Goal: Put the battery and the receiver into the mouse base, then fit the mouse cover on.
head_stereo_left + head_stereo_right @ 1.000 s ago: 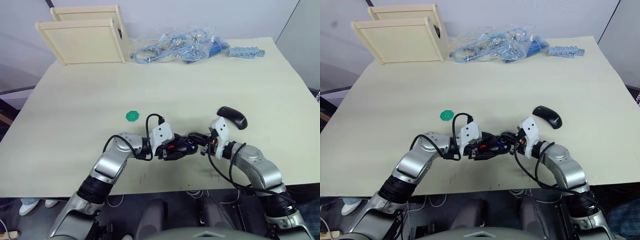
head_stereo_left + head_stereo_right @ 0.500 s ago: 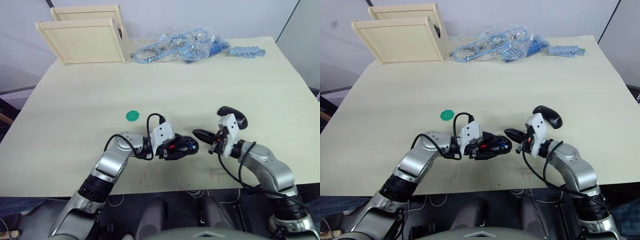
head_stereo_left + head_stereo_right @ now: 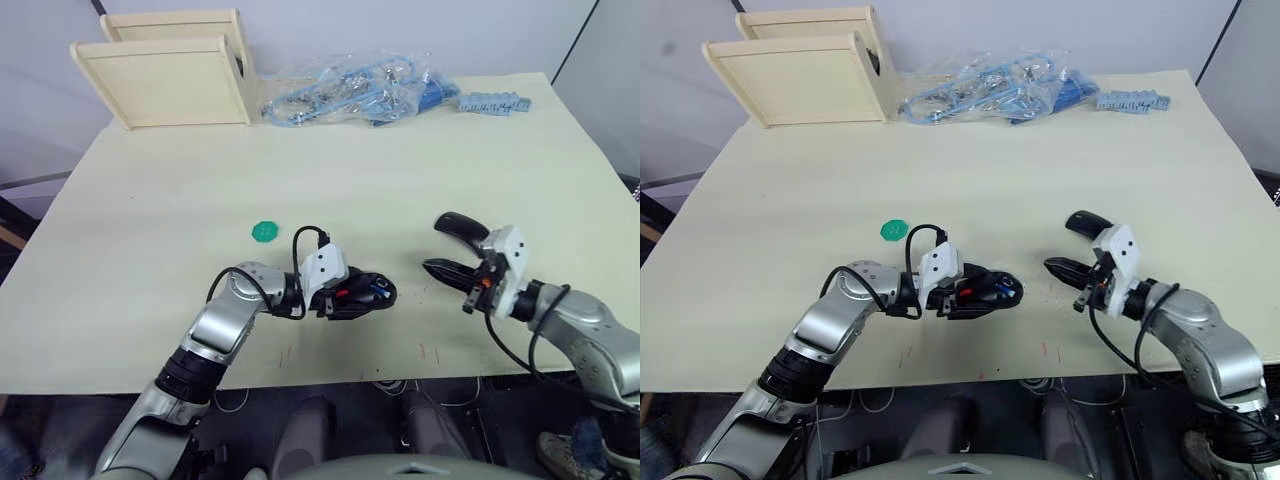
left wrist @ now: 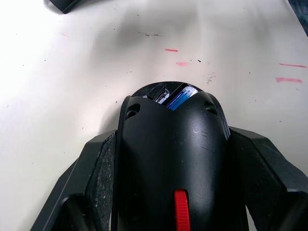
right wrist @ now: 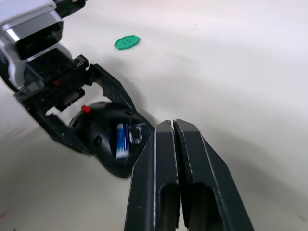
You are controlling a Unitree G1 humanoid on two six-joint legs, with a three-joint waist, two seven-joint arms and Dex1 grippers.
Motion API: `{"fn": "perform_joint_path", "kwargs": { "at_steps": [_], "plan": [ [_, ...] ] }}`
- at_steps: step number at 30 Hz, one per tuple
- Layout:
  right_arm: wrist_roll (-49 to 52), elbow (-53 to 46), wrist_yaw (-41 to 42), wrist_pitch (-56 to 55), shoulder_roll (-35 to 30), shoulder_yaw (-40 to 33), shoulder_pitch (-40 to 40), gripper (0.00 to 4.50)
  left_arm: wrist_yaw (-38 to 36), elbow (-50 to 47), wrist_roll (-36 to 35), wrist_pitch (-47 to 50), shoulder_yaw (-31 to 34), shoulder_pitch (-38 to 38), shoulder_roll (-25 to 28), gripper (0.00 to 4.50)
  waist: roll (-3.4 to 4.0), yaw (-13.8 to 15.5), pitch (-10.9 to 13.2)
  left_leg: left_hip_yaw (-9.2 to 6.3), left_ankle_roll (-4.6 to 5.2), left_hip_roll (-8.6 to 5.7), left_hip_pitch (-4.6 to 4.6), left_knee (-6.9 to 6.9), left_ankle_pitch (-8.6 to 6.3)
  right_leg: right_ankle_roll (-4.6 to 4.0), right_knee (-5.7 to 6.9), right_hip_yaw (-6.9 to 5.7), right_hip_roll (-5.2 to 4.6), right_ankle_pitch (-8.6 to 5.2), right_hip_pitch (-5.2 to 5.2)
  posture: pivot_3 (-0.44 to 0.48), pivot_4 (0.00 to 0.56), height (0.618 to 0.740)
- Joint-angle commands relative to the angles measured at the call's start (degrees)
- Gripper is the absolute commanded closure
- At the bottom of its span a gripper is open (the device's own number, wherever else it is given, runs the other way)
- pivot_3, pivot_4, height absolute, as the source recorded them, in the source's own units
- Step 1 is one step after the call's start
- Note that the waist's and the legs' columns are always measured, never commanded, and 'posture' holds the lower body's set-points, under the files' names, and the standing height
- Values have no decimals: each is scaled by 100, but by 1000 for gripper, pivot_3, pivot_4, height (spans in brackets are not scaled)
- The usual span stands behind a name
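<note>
**Battery seated, cover waiting on the table**

The table (image 3: 150, 180) is carrying everything. Near its front edge the left gripper (image 3: 352, 297) is clamping the mouse base (image 3: 368, 292) from both sides and holding it against the surface. The right gripper (image 3: 440, 269) is hanging just beside the base with its fingers pressed together and nothing between them. Behind that gripper the mouse cover (image 3: 461, 225) is lying on the table, a thin, glossy black, curved shell.

The base is showing as a black oval body with a red part, and the battery (image 5: 121, 140), slim and blue, is sitting in its hollow. I cannot tell whether the receiver is in.

The risk, as I judge it: the cover is slick and low, so closed fingers could be pushing it away instead of gripping it, and a cover pressed on askew could be shifting the base in its clamp.
</note>
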Motion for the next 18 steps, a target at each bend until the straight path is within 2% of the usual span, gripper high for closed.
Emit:
{"fn": "perform_joint_path", "kwargs": {
  "at_steps": [1,5,7,14,15,17,18],
  "plan": [
    [455,-536,461,-27,-439,-532,296,2754,-45,-58,-86,0,100,-40,66,1584,0,11,3,0,0,0,-1,0,0,0,-1,-2,0,0,0,0,150,740],
    [868,-913,1071,-129,-1044,-1166,919,1157,-27,-64,-112,21,116,-56,75,1584,0,75,10,3,0,-1,-8,1,0,1,-7,-7,-1,0,1,0,150,740],
    [1047,-1028,1217,-170,-1191,-1436,1141,154,-15,-58,-119,22,113,-66,73,1584,-3,81,12,6,0,0,-4,1,0,1,-5,-5,0,0,2,0,150,740],
    [1321,-1280,1444,-279,-1373,-2107,1724,53,-7,-19,-197,30,154,-93,57,1584,-6,116,15,11,0,1,-6,1,0,1,-8,-7,1,-1,3,0,150,740],
    [1346,-1301,1430,-289,-1368,-2266,1843,0,1,-57,-271,98,206,-103,44,581,-6,121,15,12,0,1,-7,2,0,1,-8,-7,1,-1,2,0,150,740],
    [1380,-1320,1409,-299,-1369,-2463,1998,0,2,-109,-363,173,277,-114,48,81,-8,129,16,11,0,0,-8,2,0,1,-8,-7,0,-1,2,0,150,740],
    [1357,-1320,1414,-319,-1373,-2542,2086,0,-10,-157,-453,220,361,-112,68,81,-8,129,16,11,0,0,-8,2,0,1,-8,-7,0,-1,2,0,150,740]
  ]
}}
